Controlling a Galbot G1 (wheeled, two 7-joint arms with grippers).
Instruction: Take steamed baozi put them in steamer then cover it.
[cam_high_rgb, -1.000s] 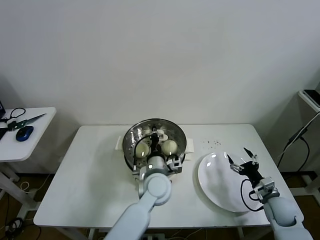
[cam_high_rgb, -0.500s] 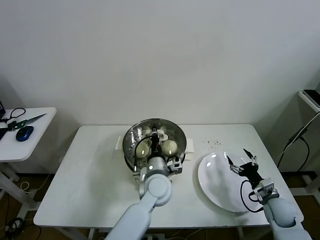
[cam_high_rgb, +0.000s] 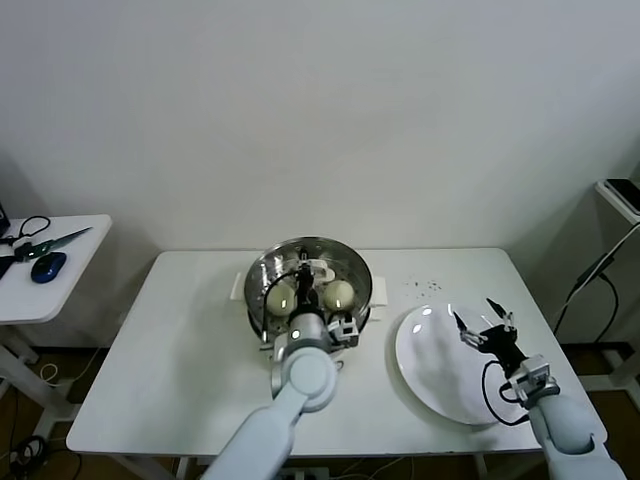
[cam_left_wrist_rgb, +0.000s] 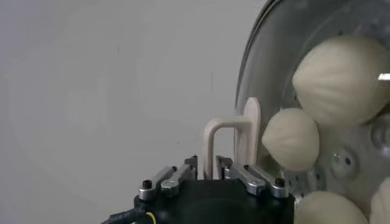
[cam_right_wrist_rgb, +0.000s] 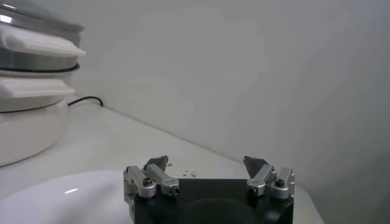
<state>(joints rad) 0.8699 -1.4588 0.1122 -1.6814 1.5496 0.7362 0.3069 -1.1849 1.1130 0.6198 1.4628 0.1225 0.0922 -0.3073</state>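
The steamer (cam_high_rgb: 258, 300) stands at the table's back middle on its white base, also visible far off in the right wrist view (cam_right_wrist_rgb: 30, 61). The glass cover (cam_left_wrist_rgb: 250, 79) lies on it. Through the glass show steamed baozi (cam_left_wrist_rgb: 341, 79), (cam_left_wrist_rgb: 292, 139), (cam_left_wrist_rgb: 323, 210); two are plain in the head view (cam_high_rgb: 281, 296), (cam_high_rgb: 338, 292). My left gripper (cam_high_rgb: 300, 292) (cam_left_wrist_rgb: 207, 163) hangs over the cover. Its fingers stand a little apart on either side of one leg of the white handle (cam_left_wrist_rgb: 228, 131), narrowly open. My right gripper (cam_high_rgb: 484, 328) (cam_right_wrist_rgb: 207, 167) stays open and empty above the plate.
A flat white plate (cam_high_rgb: 435, 385) (cam_right_wrist_rgb: 73, 195) lies at the front right under the right gripper. Dark crumbs (cam_high_rgb: 425, 287) dot the table behind it. A side table (cam_high_rgb: 70, 290) at the far left carries scissors (cam_high_rgb: 50, 240) and a blue mouse (cam_high_rgb: 48, 265).
The left gripper's fingers have parted slightly from the cover's handle, and the left wrist has shifted a little to the left. The right arm has not moved.
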